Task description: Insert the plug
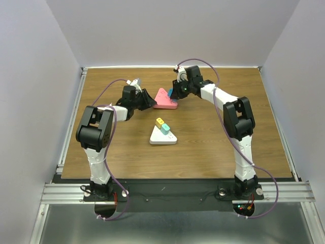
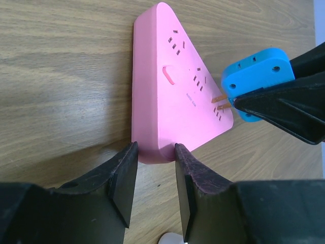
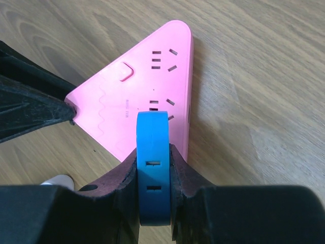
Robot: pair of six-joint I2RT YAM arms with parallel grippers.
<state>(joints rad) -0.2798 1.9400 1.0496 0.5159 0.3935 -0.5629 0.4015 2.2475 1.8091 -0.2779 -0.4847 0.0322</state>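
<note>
On the desk (image 1: 228, 152), near its far edge and about halfway between the left and right edges, lies a pink power strip (image 2: 167, 91) in the shape of a triangle with round corners. It lies flat, with the sockets facing up.

The right gripper (image 3: 153, 152) is pressed together on a blue plug (image 2: 256, 73) and pinches it by its two flat sides. The plug is held above the corner of the pink power strip that is nearest to the right arm. Its two brass prongs (image 2: 219, 99) point to the group of slots at that corner. The tips of the prongs reach the slots, but the blue body is not against the pink face, and most of each prong is visible. Whether the tips are already inside the slots cannot be told.

The left gripper (image 2: 156, 162) is at the opposite corner of the same power strip. One finger is on each side of this corner and the corner sits between them, very close to both pads. The fingers seem to touch the pink edge, but it is not possible to tell if they really press on it.

In the middle of the desk, well apart from the pink one, lies a white power strip (image 1: 163, 137), also a triangle. A yellow plug (image 1: 159, 121) and a teal plug (image 1: 165, 127) stand on it, just beside each other
</note>
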